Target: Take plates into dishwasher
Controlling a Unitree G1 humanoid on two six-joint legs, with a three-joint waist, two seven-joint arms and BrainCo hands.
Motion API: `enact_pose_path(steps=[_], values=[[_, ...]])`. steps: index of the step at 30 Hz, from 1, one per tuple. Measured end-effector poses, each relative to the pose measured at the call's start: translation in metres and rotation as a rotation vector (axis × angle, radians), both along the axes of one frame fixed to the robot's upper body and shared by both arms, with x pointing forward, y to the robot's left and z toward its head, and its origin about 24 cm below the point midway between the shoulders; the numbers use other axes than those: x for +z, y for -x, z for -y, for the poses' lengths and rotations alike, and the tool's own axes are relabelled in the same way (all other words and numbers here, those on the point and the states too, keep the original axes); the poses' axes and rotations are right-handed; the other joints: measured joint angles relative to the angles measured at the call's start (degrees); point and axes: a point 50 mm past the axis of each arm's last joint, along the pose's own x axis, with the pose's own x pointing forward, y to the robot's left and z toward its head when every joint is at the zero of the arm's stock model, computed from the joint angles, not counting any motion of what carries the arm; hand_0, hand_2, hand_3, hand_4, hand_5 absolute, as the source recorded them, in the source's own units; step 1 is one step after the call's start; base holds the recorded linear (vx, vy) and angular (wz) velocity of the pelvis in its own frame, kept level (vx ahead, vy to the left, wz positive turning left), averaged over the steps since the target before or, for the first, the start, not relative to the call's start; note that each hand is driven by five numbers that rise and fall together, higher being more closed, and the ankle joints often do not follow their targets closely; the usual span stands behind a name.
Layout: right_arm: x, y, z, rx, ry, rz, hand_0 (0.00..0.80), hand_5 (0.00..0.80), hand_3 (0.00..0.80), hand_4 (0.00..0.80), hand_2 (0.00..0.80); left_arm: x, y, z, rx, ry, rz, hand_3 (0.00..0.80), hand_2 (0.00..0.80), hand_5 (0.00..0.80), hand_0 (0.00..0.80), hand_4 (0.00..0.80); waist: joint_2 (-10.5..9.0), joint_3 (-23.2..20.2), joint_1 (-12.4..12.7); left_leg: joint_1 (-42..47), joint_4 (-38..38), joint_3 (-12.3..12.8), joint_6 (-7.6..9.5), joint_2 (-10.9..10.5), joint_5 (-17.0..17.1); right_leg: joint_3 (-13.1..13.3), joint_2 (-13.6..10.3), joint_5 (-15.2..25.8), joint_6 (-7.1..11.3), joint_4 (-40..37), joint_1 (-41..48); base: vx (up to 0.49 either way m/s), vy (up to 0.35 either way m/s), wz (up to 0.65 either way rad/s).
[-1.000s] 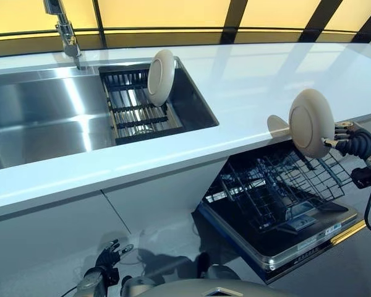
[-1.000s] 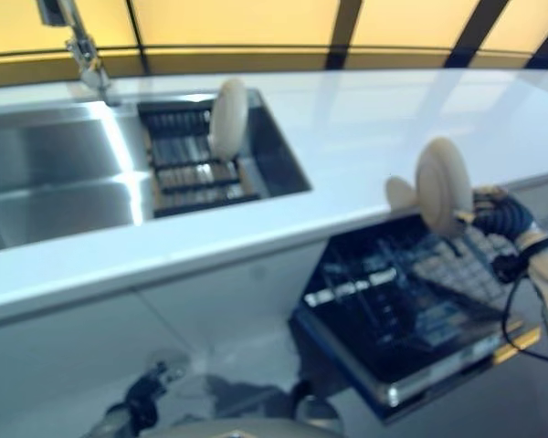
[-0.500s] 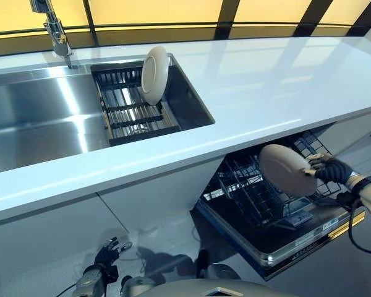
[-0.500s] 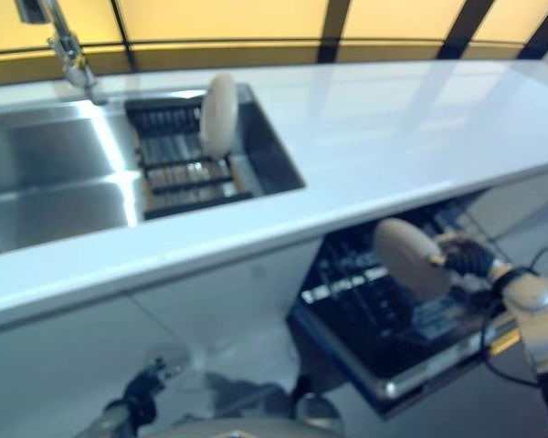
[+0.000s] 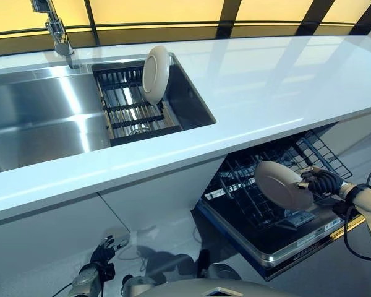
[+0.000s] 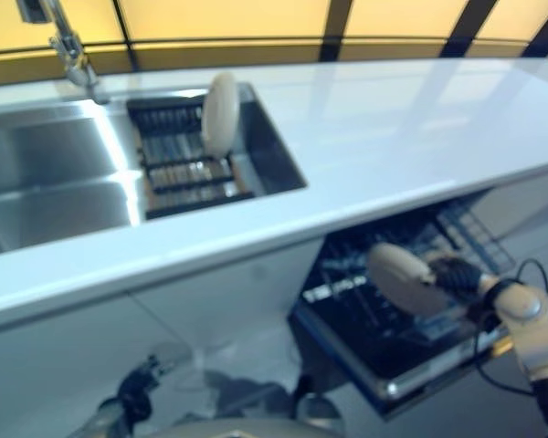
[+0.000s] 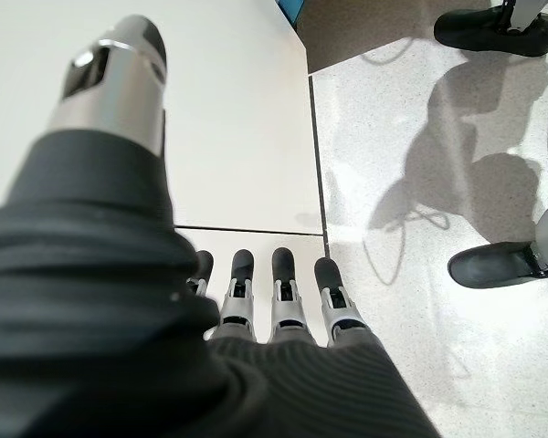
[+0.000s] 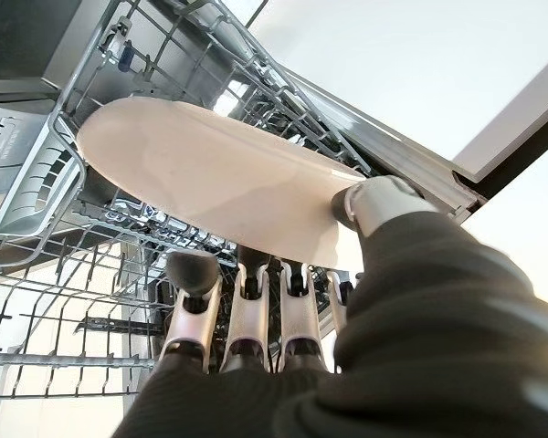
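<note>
One plate [image 5: 283, 185] is pinched at its rim by the right hand [image 5: 322, 182], tilted just above the dishwasher rack [image 5: 269, 170]. Next it must stand between the tines. Another plate [image 5: 155, 74] waits in the sink rack [image 5: 131, 105]. Relaxed, the left hand [image 7: 256, 301] hangs empty.

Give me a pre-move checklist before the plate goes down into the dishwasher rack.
1. Right hand pinches the plate at its rim: ok.
2. Dishwasher rack pulled out under the plate: ok.
3. Plate lined up with a slot between tines: cannot tell.
4. Left hand open, low by the cabinet front, out of the way: ok.
5. Second plate still upright in the sink rack, yet to load: ok.
</note>
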Motion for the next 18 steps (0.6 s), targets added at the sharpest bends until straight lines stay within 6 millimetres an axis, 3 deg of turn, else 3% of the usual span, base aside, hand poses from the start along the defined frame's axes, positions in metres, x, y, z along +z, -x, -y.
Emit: enact_pose_path(steps=[11, 18], values=[[-0.035, 0.004, -0.019, -0.016, -0.120, -0.073, 0.800, 0.800, 0.800, 0.800, 0.800, 0.000, -0.001, 0.001, 0.001, 0.002, -0.002, 0.000, 0.000, 0.000, 0.000, 0.000, 0.11, 0.0, 0.2, 0.1, 0.0, 0.0, -0.01, 0.0, 0.0, -0.1, 0.0, 0.0, 0.00, 0.0, 0.1, 0.000, 0.000, 0.00], [-0.046, 0.000, -0.027, -0.031, -0.170, -0.093, 0.800, 0.800, 0.800, 0.800, 0.800, -0.001, -0.001, 0.002, 0.001, 0.007, -0.003, 0.000, 0.000, 0.000, 0.000, 0.000, 1.00, 0.0, 0.3, 0.2, 0.0, 0.0, -0.13, 0.0, 0.1, -0.3, 0.0, 0.0, -0.05, 0.0, 0.2, 0.000, 0.000, 0.00]])
